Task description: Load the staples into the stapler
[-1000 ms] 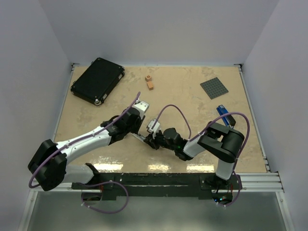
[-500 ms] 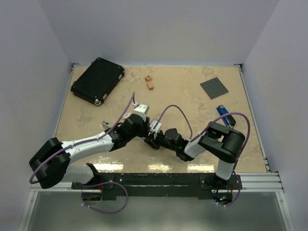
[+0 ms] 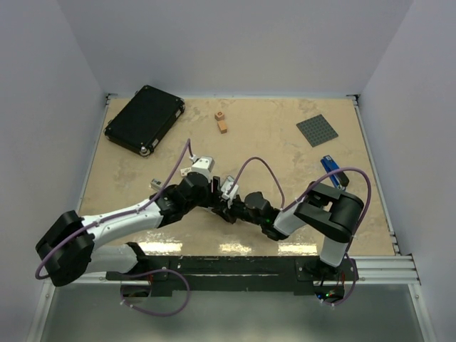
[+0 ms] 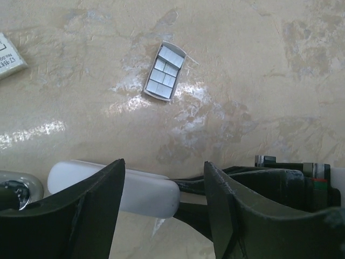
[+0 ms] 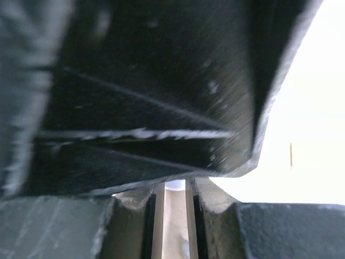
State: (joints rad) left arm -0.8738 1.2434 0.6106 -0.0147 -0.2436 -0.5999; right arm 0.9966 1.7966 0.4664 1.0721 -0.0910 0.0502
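Note:
In the right wrist view my right gripper (image 5: 173, 216) is shut on the stapler (image 5: 173, 226), a white, rounded bar held between its pads, with a black part above it. In the top view the right gripper (image 3: 231, 206) meets my left gripper (image 3: 214, 194) at the table's middle, and the stapler is hidden between them. In the left wrist view my left gripper (image 4: 164, 210) is open, straddling the end of a white bar (image 4: 140, 191) and a black part beside it. The staples (image 4: 165, 72), a small grey block, lie flat on the table beyond the left fingers.
A black case (image 3: 144, 119) lies at the back left. Small brown blocks (image 3: 221, 122) and a grey baseplate (image 3: 316, 130) are at the back. A blue stapler (image 3: 328, 163) lies at the right. A white box (image 4: 8, 54) lies left of the staples.
My left arm has swung forward and brought its open gripper beside the right gripper, covering the silver part that showed before. The right arm has barely moved.

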